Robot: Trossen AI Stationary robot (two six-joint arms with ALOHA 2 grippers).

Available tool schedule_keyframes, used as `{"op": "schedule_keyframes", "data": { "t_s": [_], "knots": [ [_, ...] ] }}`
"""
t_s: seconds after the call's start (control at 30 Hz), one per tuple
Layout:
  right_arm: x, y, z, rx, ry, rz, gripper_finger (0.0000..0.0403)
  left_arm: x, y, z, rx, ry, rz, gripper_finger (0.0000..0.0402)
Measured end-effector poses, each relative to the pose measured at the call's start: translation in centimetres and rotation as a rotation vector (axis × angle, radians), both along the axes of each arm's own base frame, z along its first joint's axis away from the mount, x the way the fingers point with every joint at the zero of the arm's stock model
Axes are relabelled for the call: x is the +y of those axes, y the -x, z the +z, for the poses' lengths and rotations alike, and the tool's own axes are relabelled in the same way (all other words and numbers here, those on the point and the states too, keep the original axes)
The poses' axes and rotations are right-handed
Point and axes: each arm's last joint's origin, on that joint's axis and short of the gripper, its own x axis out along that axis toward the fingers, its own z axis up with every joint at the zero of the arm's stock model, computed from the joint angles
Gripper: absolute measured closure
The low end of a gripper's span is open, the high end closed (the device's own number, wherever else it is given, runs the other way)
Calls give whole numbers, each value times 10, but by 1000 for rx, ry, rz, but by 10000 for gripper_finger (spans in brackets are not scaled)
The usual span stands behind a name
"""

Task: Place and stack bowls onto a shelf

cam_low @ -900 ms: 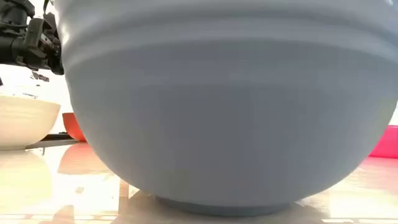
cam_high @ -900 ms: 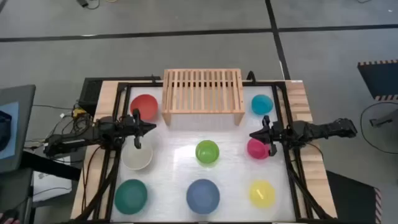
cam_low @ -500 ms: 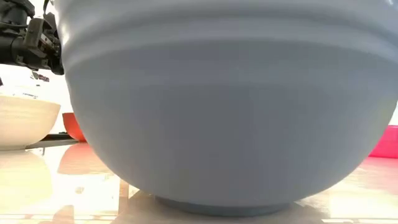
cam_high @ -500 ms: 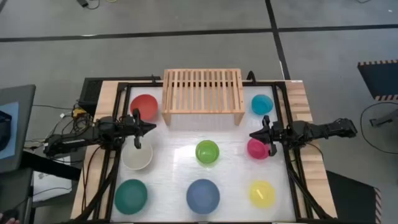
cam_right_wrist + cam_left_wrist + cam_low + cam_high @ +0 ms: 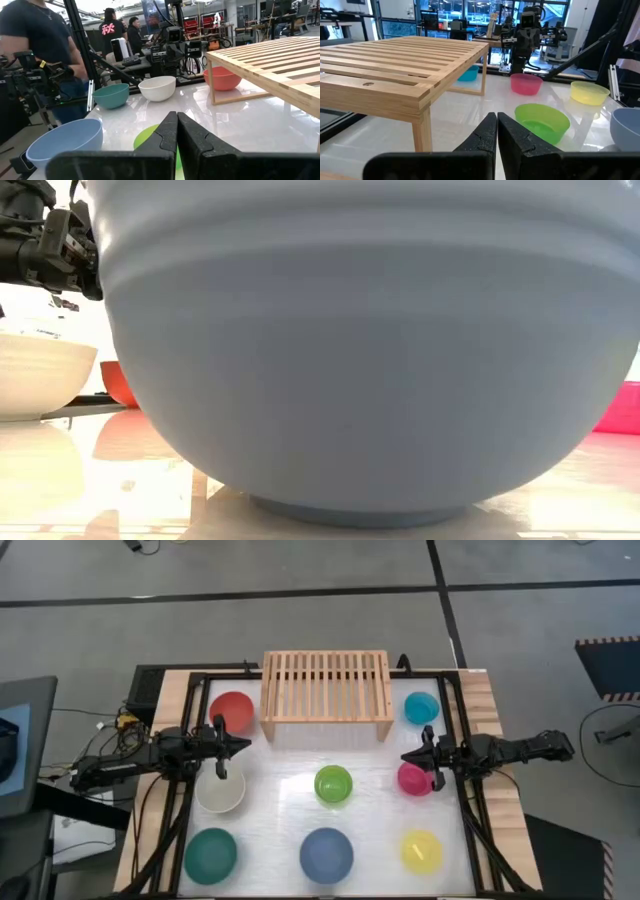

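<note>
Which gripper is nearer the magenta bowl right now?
Right. The right gripper hangs above the magenta bowl's rim, fingers shut. The left gripper is across the table, between the red bowl and cream bowl.

The shelf stands at 12 o'clock on the table, with nothing on it. The red bowl is at its 9 o'clock side, the cyan bowl at its 3 o'clock side. The lime bowl is at the centre. From it, the cream bowl is at 9 o'clock and the magenta bowl at 3 o'clock. Along 6 o'clock are the green bowl, blue bowl and yellow bowl. The left gripper hangs above the cream bowl's far edge, the right gripper beside the magenta bowl.
</note>
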Motion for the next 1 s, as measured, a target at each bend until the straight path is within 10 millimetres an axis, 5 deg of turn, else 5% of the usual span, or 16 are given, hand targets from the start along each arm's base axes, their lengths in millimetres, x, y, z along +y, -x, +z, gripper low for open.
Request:
{"op": "schedule_keyframes", "data": {
  "t_s": [1.0],
  "knots": [
    [0, 0, 0, 0, 0, 0, 372, 0, 0, 1, -3, -12, 6, 401]
  ]
}}
